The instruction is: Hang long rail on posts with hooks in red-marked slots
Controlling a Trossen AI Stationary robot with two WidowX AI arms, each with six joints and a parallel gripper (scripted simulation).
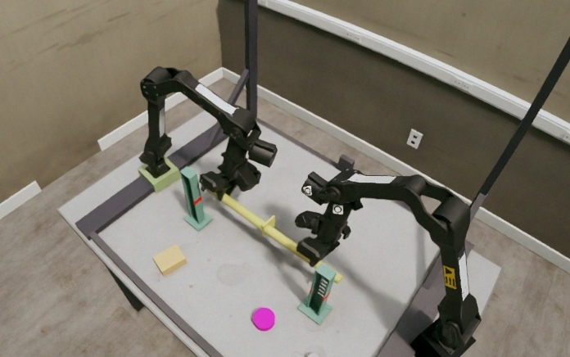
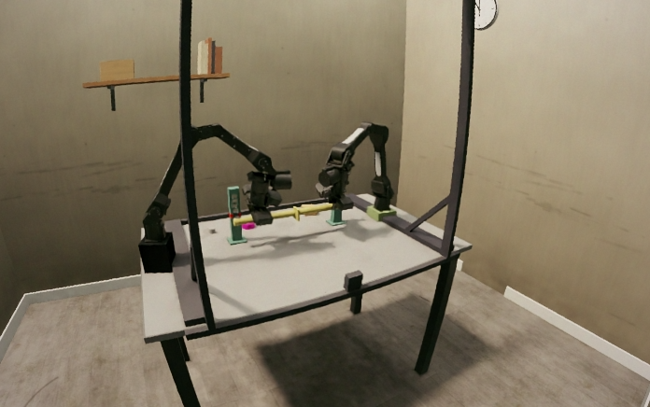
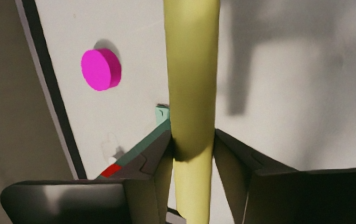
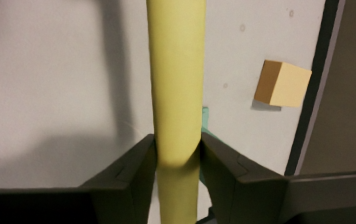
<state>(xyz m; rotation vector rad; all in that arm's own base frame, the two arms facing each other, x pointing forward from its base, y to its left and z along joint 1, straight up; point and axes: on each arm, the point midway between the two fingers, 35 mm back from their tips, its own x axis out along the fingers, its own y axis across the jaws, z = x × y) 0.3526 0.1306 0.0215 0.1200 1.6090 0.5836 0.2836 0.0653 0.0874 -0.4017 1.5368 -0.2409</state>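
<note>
The yellow rail (image 1: 248, 216) (image 2: 288, 213) (image 3: 192, 75) (image 4: 177, 65) is held above the table, roughly level, with a small fin near its middle. My left gripper (image 1: 313, 259) (image 2: 262, 220) (image 3: 191, 135) is shut on it near the magenta disc's side. My right gripper (image 1: 220, 194) (image 2: 339, 205) (image 4: 177, 139) is shut on it near the other end. One green post (image 1: 326, 273) (image 2: 233, 203) (image 3: 140, 146) stands close beside the rail's left-arm end, which passes behind it in the top view. The other green post (image 1: 188, 178) (image 2: 335, 219) (image 4: 205, 118) stands beside the right gripper. Hook engagement cannot be made out.
A magenta disc (image 1: 264, 318) (image 2: 247, 225) (image 3: 101, 69) lies near the left-arm post. A tan block (image 1: 169, 259) (image 4: 290, 85) lies near the other post. A dark frame upright (image 1: 251, 58) (image 2: 188, 167) rises at the table's edge.
</note>
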